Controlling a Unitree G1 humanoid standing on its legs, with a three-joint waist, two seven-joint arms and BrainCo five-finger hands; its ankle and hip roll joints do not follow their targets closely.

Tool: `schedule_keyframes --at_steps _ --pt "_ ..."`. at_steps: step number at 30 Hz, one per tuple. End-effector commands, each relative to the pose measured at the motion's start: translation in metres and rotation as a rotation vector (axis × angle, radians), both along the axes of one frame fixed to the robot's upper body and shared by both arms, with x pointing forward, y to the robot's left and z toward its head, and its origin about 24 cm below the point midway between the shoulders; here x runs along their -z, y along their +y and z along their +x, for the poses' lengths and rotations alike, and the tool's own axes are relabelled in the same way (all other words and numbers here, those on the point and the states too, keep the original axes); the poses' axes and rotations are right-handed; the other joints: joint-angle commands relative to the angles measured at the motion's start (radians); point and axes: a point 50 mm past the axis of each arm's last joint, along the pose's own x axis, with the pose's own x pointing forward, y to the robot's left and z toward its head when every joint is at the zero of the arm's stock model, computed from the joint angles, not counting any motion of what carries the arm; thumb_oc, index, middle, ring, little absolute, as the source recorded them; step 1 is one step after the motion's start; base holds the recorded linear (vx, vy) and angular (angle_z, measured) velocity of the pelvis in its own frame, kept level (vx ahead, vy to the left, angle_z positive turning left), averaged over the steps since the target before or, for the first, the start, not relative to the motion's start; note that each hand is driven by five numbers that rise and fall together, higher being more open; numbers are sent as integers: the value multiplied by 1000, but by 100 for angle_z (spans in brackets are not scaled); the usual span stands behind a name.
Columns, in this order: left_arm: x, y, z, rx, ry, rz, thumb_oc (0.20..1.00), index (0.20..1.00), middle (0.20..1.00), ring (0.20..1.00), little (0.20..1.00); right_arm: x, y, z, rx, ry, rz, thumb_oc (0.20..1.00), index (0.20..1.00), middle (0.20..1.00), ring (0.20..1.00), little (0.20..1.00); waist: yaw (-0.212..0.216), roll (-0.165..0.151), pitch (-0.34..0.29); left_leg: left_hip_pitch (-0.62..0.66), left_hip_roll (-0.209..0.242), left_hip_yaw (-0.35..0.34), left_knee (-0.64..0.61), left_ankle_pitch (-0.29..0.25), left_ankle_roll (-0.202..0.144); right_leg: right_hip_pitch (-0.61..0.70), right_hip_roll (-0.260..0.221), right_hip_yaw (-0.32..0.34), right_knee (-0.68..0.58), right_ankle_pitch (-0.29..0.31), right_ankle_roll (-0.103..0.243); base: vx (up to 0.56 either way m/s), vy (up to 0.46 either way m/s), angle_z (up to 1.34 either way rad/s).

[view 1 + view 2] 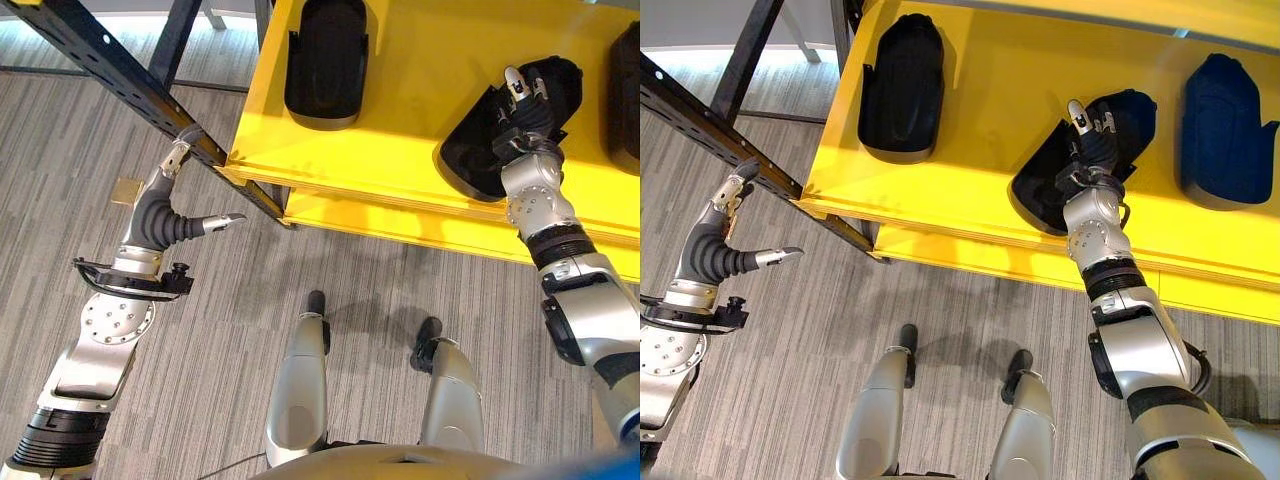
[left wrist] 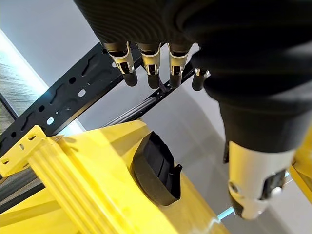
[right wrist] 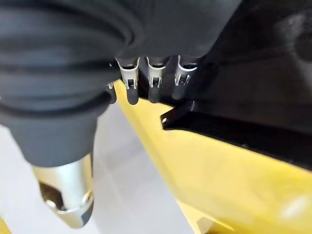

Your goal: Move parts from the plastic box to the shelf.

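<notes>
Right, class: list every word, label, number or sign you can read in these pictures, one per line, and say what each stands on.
None: no word, number or sign can be read.
The yellow shelf is plain.
The black parts on it bear no readable label, nor does the one under the right hand.
The dark perforated rack beam near the left hand has holes, no print.

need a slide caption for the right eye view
Right hand rests on the middle of three black parts on the yellow shelf.
</notes>
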Motion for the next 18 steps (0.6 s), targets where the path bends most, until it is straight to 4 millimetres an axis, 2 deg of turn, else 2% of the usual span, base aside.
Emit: schedule_keyframes --at_steps 1,2,4,6,7,9,18 --pt "-21 4 -7 10 -111 -2 1000 1000 1000 1000 1000 -36 4 5 -6 -92 -20 1000 1000 1000 1000 1000 7 -13 -26 -24 20 -17 -52 31 32 100 -18 43 -74 41 20 0 0 0" --pt "-21 4 -7 9 -111 -2 1000 1000 1000 1000 1000 -36 4 5 -7 -92 -20 1000 1000 1000 1000 1000 6 -14 -31 -15 19 -23 -52 10 26 107 -16 50 -72 24 27 0 0 0" --pt "-21 4 -7 13 -111 -7 1000 1000 1000 1000 1000 -33 1 6 8 -69 -17 1000 1000 1000 1000 1000 9 -14 -31 -15 19 -23 -55 11 26 108 -16 49 -73 23 27 8 -1 1" --pt "-22 3 -7 19 -116 -12 1000 1000 1000 1000 1000 -32 -2 7 20 -50 -23 1000 1000 1000 1000 1000 14 -12 -25 -24 17 -20 -59 34 32 101 -19 40 -76 39 21 -34 8 1" --pt "-21 3 -7 17 -113 -13 1000 1000 1000 1000 1000 -30 -3 8 25 -38 -26 1000 1000 1000 1000 1000 14 -13 -29 -16 16 -27 -58 14 26 108 -17 47 -73 22 28 87 -15 1" --pt "-21 4 -7 17 -112 -16 1000 1000 1000 1000 1000 -29 -7 8 39 -26 -25 1000 1000 1000 1000 1000 17 -12 -27 -15 15 -28 -57 10 26 108 -17 46 -70 18 29 46 -8 1" --pt "-23 4 -8 21 -126 -19 1000 1000 1000 1000 1000 -22 -17 10 73 40 -75 1000 1000 1000 1000 1000 36 -3 -14 -24 9 -37 -58 14 25 106 -21 39 -59 9 30 8 -3 3"
